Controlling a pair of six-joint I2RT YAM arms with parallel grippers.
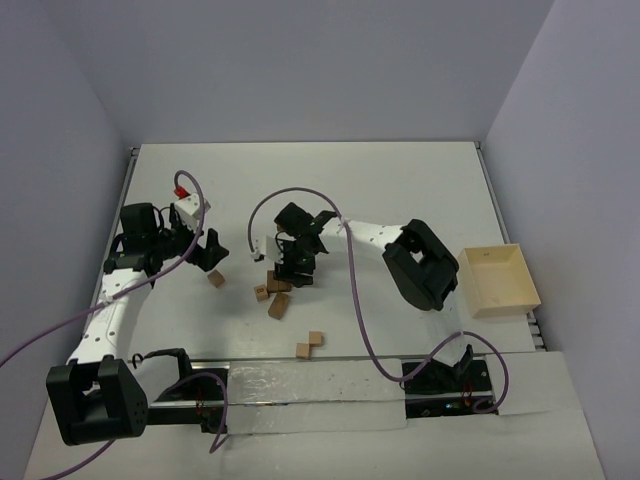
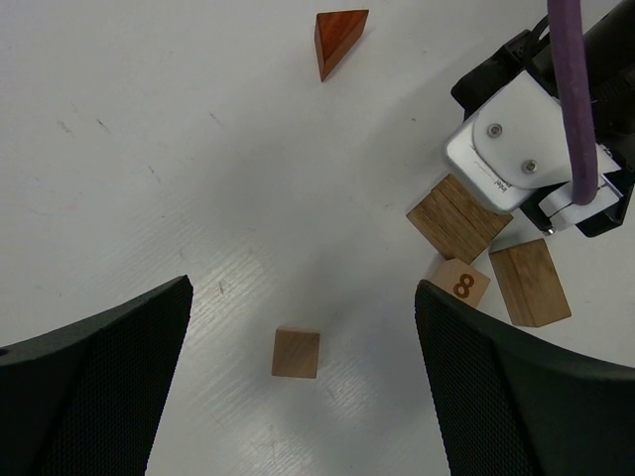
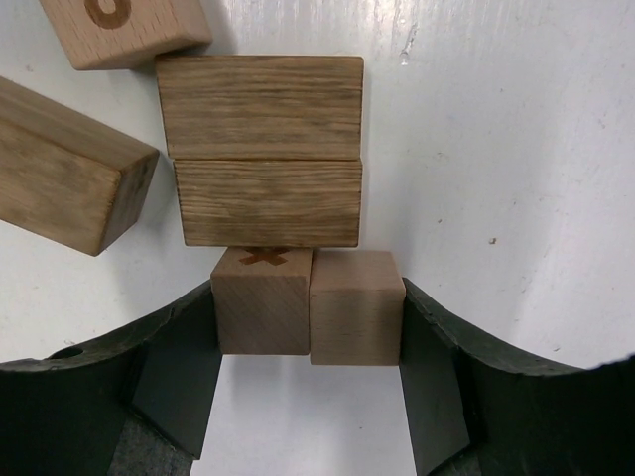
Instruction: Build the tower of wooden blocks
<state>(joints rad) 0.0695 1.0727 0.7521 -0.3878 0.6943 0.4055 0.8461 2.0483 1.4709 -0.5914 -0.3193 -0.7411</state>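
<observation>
Orange numeral 8 on a tan cube [image 2: 459, 285], dark X on a claw-side cube [image 3: 262, 302]
</observation>
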